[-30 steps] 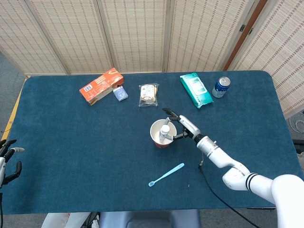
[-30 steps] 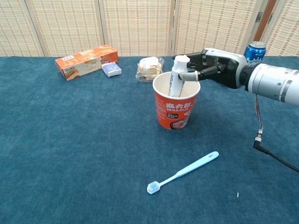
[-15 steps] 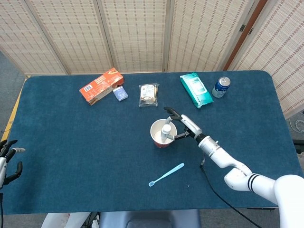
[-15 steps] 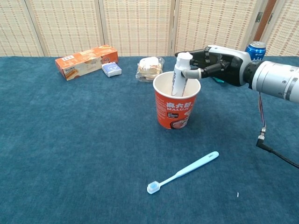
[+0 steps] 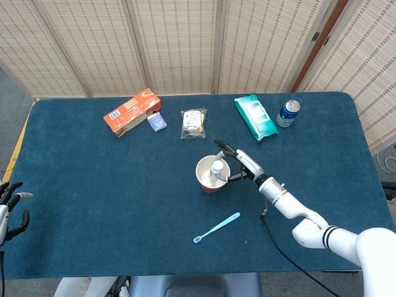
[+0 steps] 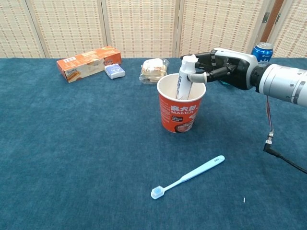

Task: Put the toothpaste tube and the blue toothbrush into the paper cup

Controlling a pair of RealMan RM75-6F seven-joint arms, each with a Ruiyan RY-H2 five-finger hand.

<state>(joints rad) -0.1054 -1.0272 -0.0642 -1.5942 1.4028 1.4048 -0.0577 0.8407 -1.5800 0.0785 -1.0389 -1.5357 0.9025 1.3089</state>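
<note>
- Standing upright inside the red-and-white paper cup [image 6: 182,105], near the middle of the dark blue cloth-covered tabletop [image 6: 72,153]: white toothpaste tube [image 6: 184,76] with a white cap, its upper part rising above the rim, leaning slightly toward the cup's right side.
- Reaching in from the right at rim height: right hand [image 6: 221,68], black with grey-white shell; fingers [image 6: 197,76] pressed against the tube on its right side just above the rim, thumb and a finger appearing to pinch it, the others spread behind.
- Seen from the head view: same right hand [image 5: 240,166] just beside the cup [image 5: 212,175], tube cap [image 5: 216,167] visible inside the opening.
- Lying flat on the cloth in front of the cup, apart from it: light blue plastic toothbrush [image 6: 187,177], bristle head toward the near left, handle end toward the far right; untouched by either hand.
- At the far left edge of the head view, off the tabletop: left hand [image 5: 11,207], fingers apart, holding nothing.
- Along the far side of the tabletop, left to right: orange cardboard box [image 6: 88,63], small blue-and-white packet [image 6: 114,71], clear-wrapped snack package [image 6: 153,70], teal wet-wipe pack [image 5: 255,117], blue drink can [image 6: 262,51].
- Trailing from the right forearm across the cloth: thin black cable [image 6: 283,160].
</note>
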